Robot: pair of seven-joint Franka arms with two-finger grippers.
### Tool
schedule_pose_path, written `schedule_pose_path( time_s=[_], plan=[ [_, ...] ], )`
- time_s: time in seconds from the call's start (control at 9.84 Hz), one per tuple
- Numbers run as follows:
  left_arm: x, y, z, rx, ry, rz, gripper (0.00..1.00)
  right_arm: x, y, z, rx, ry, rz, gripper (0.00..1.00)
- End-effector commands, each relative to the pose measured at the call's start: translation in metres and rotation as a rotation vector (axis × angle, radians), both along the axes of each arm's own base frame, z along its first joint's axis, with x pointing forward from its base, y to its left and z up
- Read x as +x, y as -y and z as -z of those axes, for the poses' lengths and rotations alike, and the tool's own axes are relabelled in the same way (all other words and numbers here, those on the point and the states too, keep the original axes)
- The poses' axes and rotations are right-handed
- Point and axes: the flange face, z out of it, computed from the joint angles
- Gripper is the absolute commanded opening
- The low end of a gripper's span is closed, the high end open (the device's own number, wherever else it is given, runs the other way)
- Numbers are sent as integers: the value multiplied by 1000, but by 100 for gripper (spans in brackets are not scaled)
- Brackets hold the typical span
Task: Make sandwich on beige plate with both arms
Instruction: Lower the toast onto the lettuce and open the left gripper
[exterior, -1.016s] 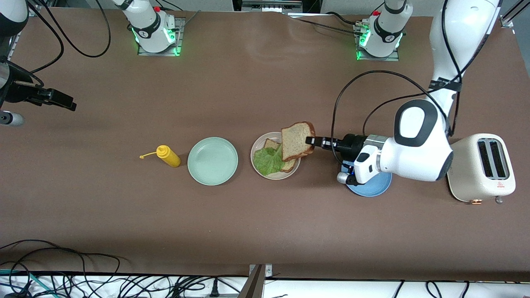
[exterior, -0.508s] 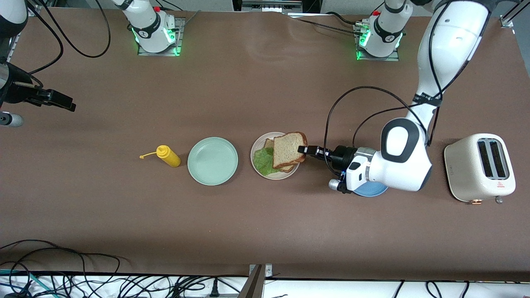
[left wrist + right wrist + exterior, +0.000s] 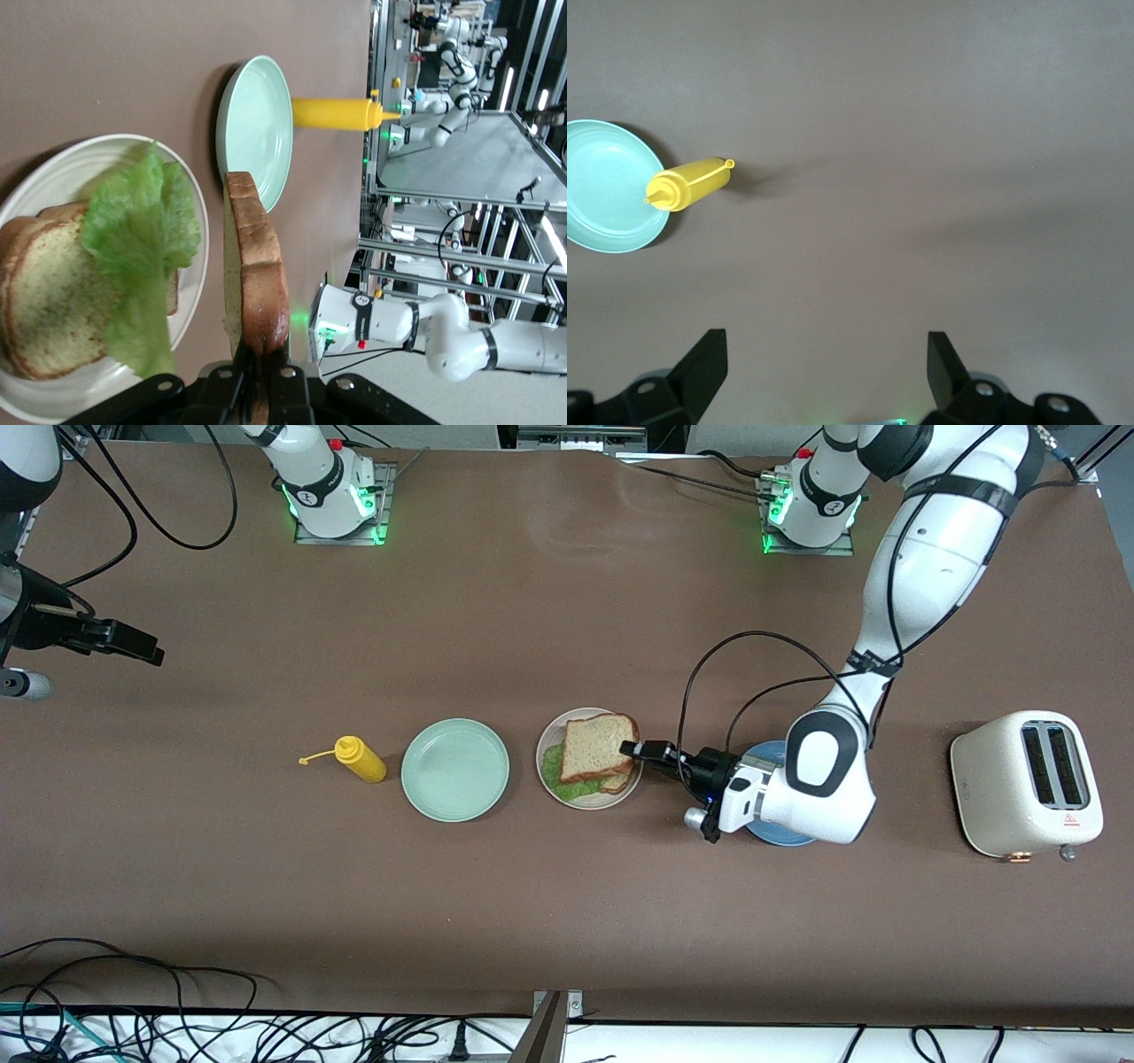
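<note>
- Brown wholemeal bread, the top slice (image 3: 599,747), is pinched by its crust edge in the left gripper (image 3: 631,748), whose black fingers are closed on it over the round beige plate (image 3: 551,737).
- Only the left wrist view shows this slice (image 3: 252,266) held apart from the ruffled green lettuce leaf (image 3: 142,257) rather than lying on it; the front view cannot settle that.
- The beige plate holds the bottom slice of bread (image 3: 49,297) with the lettuce draped over it.
- The round mint-green plate (image 3: 455,770) lies beside the beige plate toward the right arm's end, then the yellow squeeze bottle (image 3: 361,759).
- A blue plate (image 3: 778,833) is mostly hidden under the left arm's wrist.
- A cream two-slot toaster (image 3: 1026,794) stands at the left arm's end.
- The right gripper (image 3: 824,367) waits, fingers spread wide and empty, over bare brown tabletop (image 3: 549,620).
</note>
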Motion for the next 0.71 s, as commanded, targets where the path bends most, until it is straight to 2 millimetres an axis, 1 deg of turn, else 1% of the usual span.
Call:
schedule_pose_path(
  time_s=[0.0,0.1,0.2,0.41,0.51,0.61],
  plan=[
    [-7,12,33,-118,53,0,15,4,2,-4,-6,4,-1,100],
    [-7,11,34,-118,58,-1,99,4,2,-4,-6,4,-1,100],
    [-4,7,30,-122,84,5,100,4,4,-4,-6,2,2,100],
    [7,-10,16,-90,141,19,100,5,6,-2,-5,-1,5,100],
    [8,-12,11,-65,163,44,100,4,6,-3,-5,1,5,100],
    [10,-21,11,-25,182,70,100,5,6,-1,-5,-1,5,100]
  ],
)
